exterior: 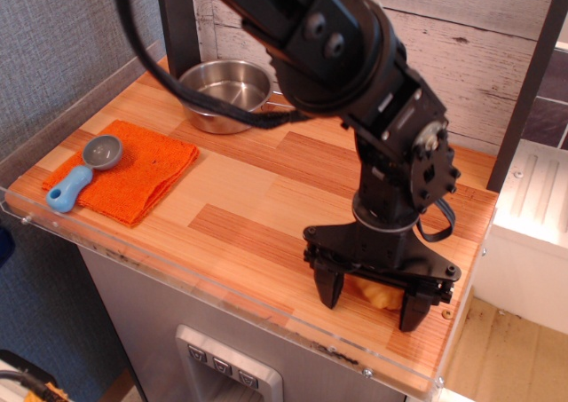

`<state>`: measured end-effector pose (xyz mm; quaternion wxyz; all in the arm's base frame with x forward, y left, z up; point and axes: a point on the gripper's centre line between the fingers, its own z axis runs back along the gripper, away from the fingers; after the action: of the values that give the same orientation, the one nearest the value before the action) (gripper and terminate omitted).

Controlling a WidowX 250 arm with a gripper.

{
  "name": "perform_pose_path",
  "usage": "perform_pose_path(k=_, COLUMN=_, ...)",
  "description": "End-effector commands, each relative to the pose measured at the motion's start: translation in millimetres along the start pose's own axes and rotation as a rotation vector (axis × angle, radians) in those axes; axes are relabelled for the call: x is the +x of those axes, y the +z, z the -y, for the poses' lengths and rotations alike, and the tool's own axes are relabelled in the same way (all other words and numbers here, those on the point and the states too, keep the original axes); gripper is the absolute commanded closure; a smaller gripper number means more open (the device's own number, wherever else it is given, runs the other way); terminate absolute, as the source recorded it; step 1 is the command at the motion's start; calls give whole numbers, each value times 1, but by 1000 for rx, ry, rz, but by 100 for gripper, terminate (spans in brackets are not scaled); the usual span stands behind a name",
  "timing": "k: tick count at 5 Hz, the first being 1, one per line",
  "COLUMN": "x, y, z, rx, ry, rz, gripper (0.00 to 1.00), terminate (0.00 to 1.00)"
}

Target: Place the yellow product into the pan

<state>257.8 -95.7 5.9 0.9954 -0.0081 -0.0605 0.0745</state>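
The yellow product (pixel 373 291) lies on the wooden counter near the front right corner, mostly hidden behind my gripper. My gripper (pixel 371 302) is low over it, open, with one finger (pixel 329 288) at its left and the other (pixel 413 311) at its right. I cannot tell whether the fingers touch it. The pan (pixel 227 92) is a shiny steel saucepan at the back left of the counter, empty, its wire handle hidden behind my arm.
An orange cloth (pixel 138 171) lies at the left with a grey scoop with blue handle (pixel 84 171) on its left edge. A clear plastic rim (pixel 204 291) runs along the counter's front edge. A wooden wall stands behind the pan.
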Motion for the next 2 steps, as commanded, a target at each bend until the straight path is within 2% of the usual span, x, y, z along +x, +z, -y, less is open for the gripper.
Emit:
perform_pose_path(k=1, x=29, y=-11, z=-4, rx=-44, ry=60, rz=51, gripper=0, terminate=0)
perform_pose_path(k=2, x=27, y=-11, z=-7, rx=-56, ry=58, rz=45, gripper=100, terminate=0)
